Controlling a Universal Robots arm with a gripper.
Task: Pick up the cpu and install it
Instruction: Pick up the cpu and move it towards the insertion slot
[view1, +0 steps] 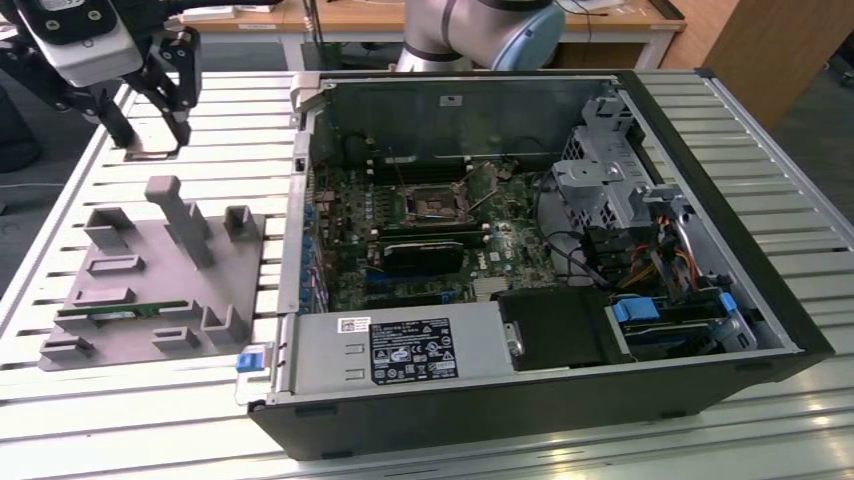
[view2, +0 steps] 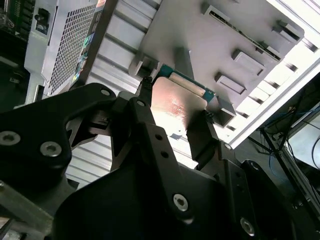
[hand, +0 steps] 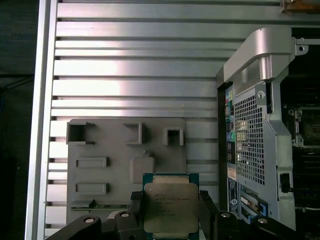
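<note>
Aloft, cpu (hand: 170, 207) by opposite edges in claw (hand: 171, 202), clear above grey tray (hand: 100, 145).

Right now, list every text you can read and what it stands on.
None can be read.
cpu lid, held in the tool: lines of print, too small.
power supply label: print and symbols, blurred.
case rear sticker: too small.

Bright, even overhead light. In the exterior view the worktop (view1: 134, 415) slats glare white near the camera, and the computer case (view1: 400, 120) interior sits in shadow. In the second wrist view there is a hot reflection on the cpu (view2: 174, 111) lid.
</note>
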